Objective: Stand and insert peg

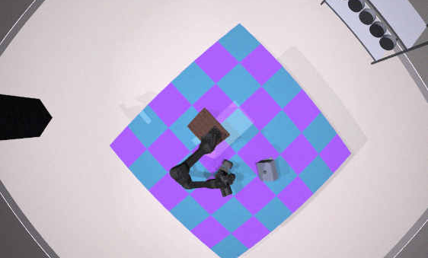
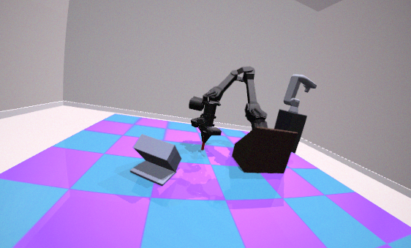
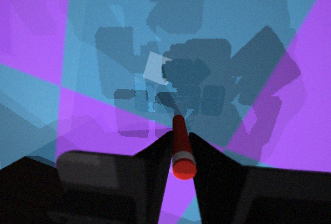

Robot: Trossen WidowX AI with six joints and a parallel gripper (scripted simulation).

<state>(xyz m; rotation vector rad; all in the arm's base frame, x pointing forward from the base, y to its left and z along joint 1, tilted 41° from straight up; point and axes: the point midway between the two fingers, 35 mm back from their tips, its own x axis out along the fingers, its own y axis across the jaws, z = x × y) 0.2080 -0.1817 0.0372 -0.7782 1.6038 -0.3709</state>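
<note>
The red peg (image 2: 202,146) (image 3: 180,131) stands about upright, its plain end down at the table. Its white band and orange-red top end face the wrist camera. My gripper (image 2: 204,140) (image 3: 180,136) points down and is shut on the peg, with one fingertip on each side below the band. The arm hides the peg in the top view. The grey sloped panel (image 1: 271,173) (image 2: 156,149) stands on the table, apart from the gripper. Its small dark hole (image 1: 265,172) shows from above; the face with the hole is turned away in the exterior view.
A brown wooden block (image 1: 202,121) (image 2: 264,151) stands under the arm's base. A dark box (image 2: 300,122) with a grey jointed shape on top is behind it. A rack with several black cylinders (image 1: 367,17) is far off at the upper right.
</note>
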